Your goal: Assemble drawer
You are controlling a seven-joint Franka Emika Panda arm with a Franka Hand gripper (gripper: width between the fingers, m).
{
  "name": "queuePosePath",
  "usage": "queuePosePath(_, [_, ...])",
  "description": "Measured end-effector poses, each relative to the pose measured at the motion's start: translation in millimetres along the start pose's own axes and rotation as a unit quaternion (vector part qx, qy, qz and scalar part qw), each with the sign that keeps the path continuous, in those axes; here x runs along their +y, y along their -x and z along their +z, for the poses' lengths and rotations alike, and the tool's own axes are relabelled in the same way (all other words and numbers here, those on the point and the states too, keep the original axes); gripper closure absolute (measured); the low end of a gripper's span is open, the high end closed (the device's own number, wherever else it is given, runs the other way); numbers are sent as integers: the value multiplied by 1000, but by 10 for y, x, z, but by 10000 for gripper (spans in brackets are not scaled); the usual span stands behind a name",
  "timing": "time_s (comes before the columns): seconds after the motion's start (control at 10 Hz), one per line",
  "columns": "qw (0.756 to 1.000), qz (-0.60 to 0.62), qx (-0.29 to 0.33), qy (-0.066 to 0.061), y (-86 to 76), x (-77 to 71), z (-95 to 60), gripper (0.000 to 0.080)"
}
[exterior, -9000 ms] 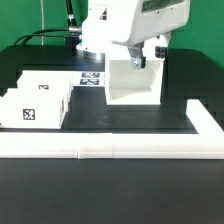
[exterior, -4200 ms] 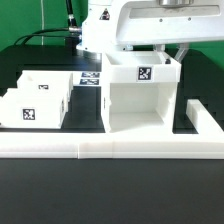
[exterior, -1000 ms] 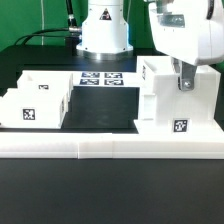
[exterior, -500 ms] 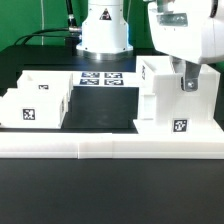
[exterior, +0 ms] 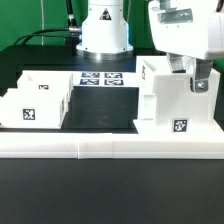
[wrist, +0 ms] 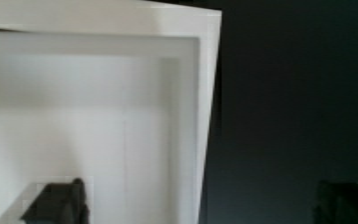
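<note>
The drawer's large white housing (exterior: pixel 163 100) stands on the black table at the exterior view's right, against the border wall, with a tag low on its front. The two smaller trays (exterior: pixel 35 100) sit together at the exterior view's left, one showing a tag. My gripper (exterior: pixel 186 75) hangs over the top of the housing with its fingers spread. In the wrist view the housing's wall (wrist: pixel 140 120) fills one side, and my gripper (wrist: pixel 202 203) is open, with one dark fingertip (wrist: pixel 60 200) over the white part and the other over the dark table.
The long low white border wall (exterior: pixel 100 148) runs along the front and turns up the exterior view's right side. The marker board (exterior: pixel 100 78) lies at the back by the robot's base (exterior: pixel 105 35).
The housing was carried from the middle to the exterior view's right corner and set down. In the last half second the fingers have opened off its wall and lifted slightly.
</note>
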State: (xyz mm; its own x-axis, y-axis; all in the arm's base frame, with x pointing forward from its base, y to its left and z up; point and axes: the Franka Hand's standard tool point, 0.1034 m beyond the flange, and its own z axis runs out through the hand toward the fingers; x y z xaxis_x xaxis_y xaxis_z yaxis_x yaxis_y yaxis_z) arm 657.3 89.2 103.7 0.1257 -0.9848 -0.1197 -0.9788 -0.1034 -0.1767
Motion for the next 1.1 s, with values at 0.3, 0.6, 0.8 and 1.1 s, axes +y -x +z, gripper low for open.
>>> queuePosePath(0.3, [993,-113,-17,3,-21,178,-283,155])
queuePosePath(0.6, [976,-216,-36,16,-70,291,-604,155])
queuePosePath(0.8, [974,-223,-36,17,-63,311,-577,155])
queuePosePath(1.1, [902,-429,-37,33,-236,496,-543,155])
